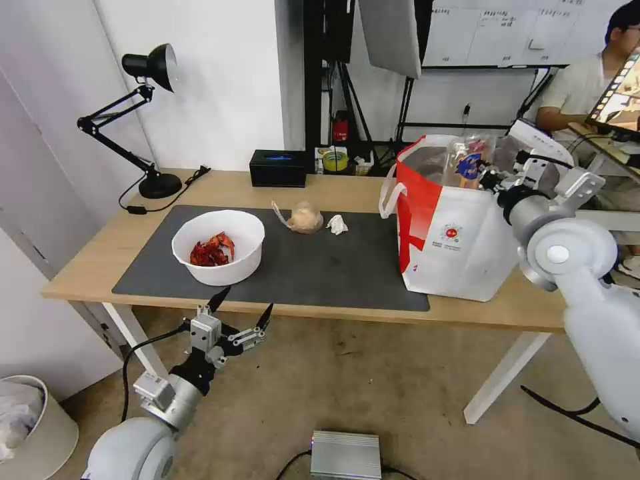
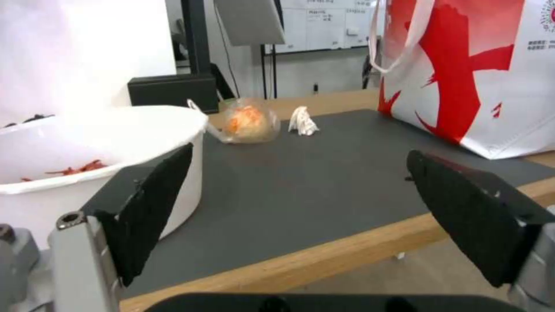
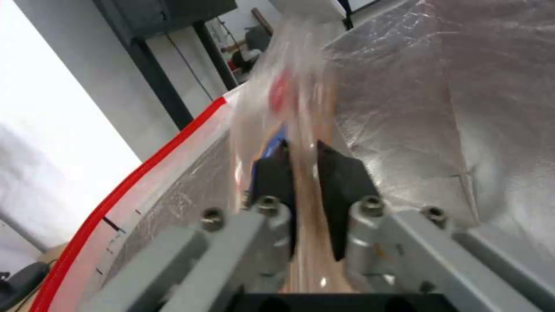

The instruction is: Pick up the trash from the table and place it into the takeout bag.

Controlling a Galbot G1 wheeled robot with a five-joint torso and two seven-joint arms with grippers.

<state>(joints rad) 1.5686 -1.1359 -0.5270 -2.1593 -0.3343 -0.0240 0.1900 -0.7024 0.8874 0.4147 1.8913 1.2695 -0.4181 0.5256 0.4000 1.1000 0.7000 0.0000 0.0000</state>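
My right gripper [image 1: 481, 175] is shut on the clear plastic bag [image 1: 469, 159], held upright over the open top of the takeout bag [image 1: 460, 230] at the table's right end. In the right wrist view the fingers [image 3: 341, 173] pinch the clear bag [image 3: 289, 95] above the foil lining [image 3: 462, 108]. On the dark mat sit a white bowl [image 1: 219, 247] with red shells, a small knotted bag [image 1: 305, 217] and a crumpled tissue [image 1: 337, 225]. My left gripper [image 1: 243, 309] hangs open just off the table's front edge, below the bowl [image 2: 86, 147].
A black desk lamp [image 1: 150, 120] stands at the back left and a black box [image 1: 279, 167] at the back middle of the table [image 1: 93, 260]. A grey device [image 1: 345, 455] lies on the floor in front. A white bin [image 1: 30, 430] stands at the lower left.
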